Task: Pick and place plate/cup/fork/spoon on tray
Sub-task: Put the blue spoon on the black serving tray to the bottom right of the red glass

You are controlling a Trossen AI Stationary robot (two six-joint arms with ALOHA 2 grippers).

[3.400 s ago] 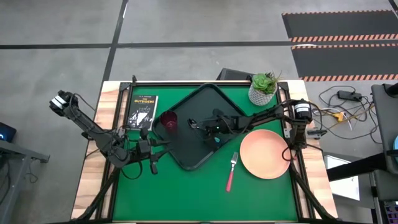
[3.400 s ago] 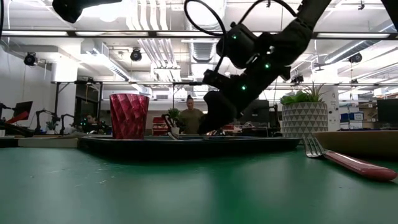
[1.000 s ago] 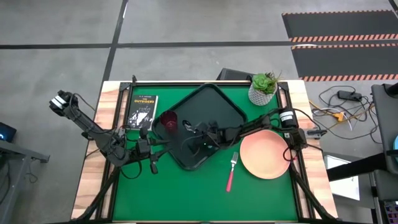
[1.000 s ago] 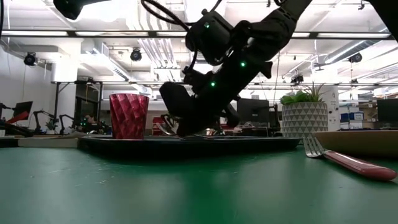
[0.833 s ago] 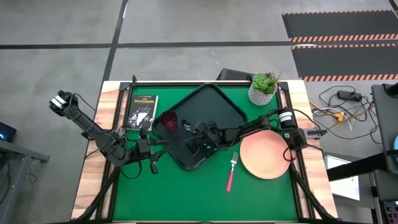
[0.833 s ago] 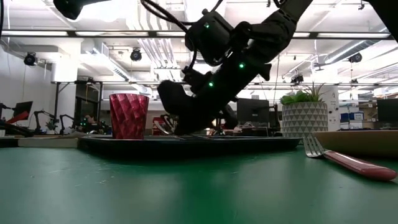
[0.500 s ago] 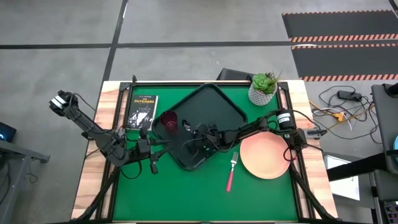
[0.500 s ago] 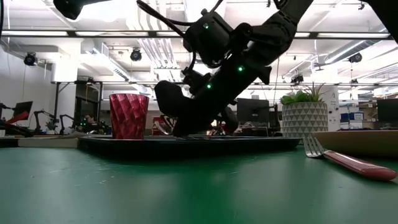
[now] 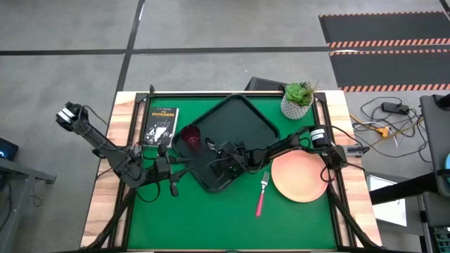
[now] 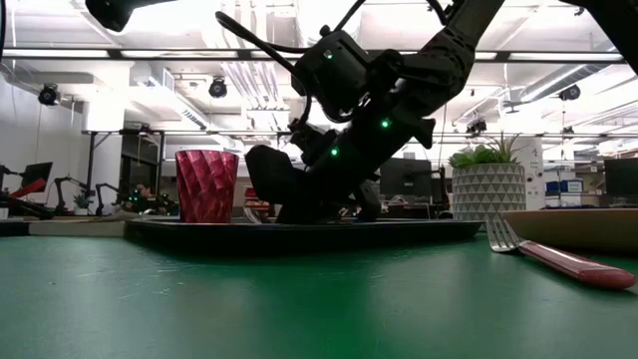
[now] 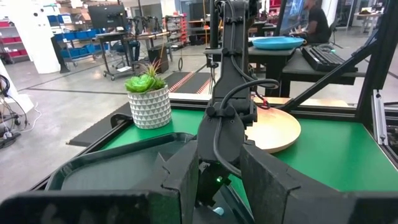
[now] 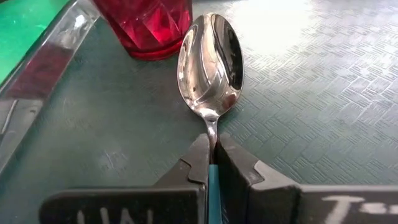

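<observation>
Robotics lab or workshop: concrete floor, ceiling ducts, monitors, storage shelves, workbenches.

The spoon has a polished metal bowl, mirror-bright, and it reflects the ceiling lights. Its handle is smooth light blue plastic, held tight between the matt black plastic fingers of the right end effector. The tray is dark plastic with a fine embossed diamond pattern, slightly shiny where light falls on it. The cup is glossy, translucent red with cut facets. The bench is covered by a matt green mat and has a pale wood border. The plate looks matt and smooth, peach-pink. The plant pot is white with a faceted relief surface.
</observation>
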